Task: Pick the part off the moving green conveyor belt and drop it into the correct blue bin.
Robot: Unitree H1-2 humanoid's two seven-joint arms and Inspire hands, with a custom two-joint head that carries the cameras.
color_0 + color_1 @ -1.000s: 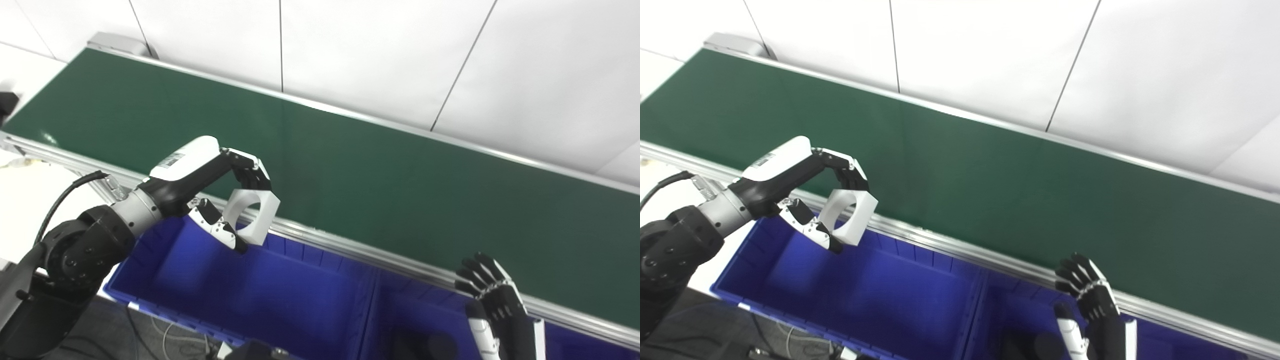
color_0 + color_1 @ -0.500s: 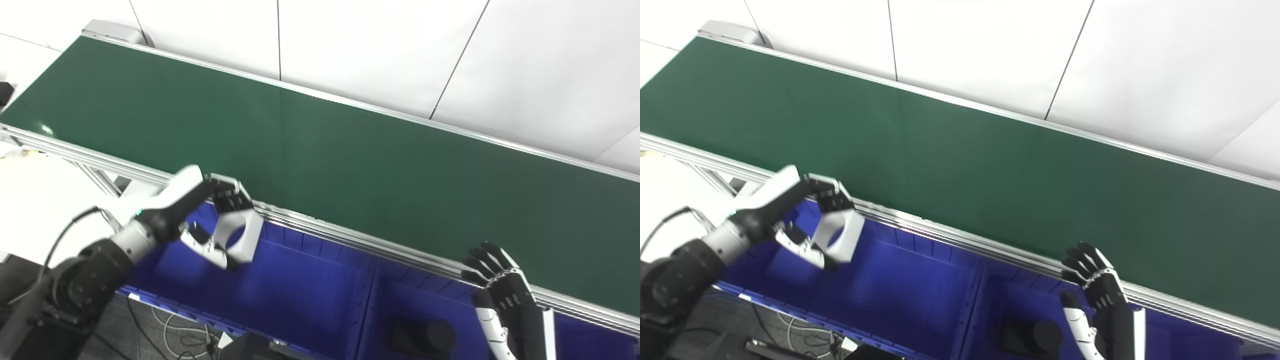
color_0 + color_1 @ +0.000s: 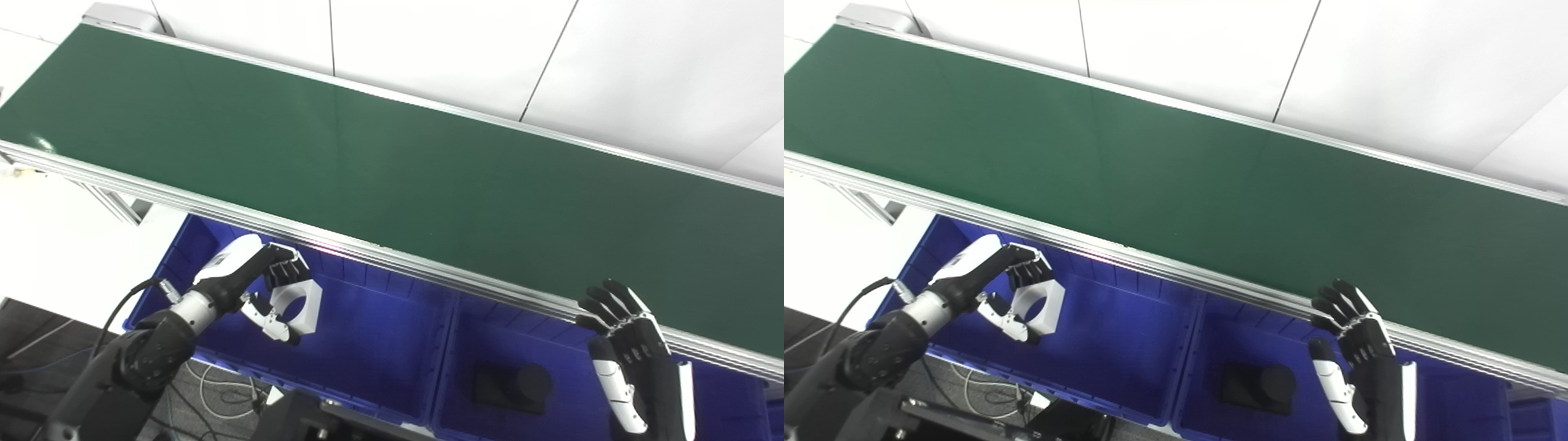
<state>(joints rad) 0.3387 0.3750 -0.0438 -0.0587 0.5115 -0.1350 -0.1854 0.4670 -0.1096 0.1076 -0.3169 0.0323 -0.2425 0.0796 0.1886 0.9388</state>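
Observation:
My left hand [image 3: 260, 285] is shut on a white block part with a round hole [image 3: 300, 302], also seen in the right eye view [image 3: 1041, 306]. It holds the part low inside the left blue bin [image 3: 367, 361], below the belt's near rail. The green conveyor belt [image 3: 380, 165] runs across the view with nothing on it. My right hand [image 3: 631, 355] is open, fingers spread, empty, in front of the belt's near rail at the lower right.
A second blue bin [image 3: 551, 416] to the right holds a black part [image 3: 513, 386]. The aluminium rail [image 3: 429, 275] edges the belt above the bins. White wall panels stand behind the belt. Cables [image 3: 214, 392] lie on the floor below.
My left hand has carried the white part off the belt's edge, toward me and down into the left blue bin. The camera has tilted down. My right hand has stayed open and about still.

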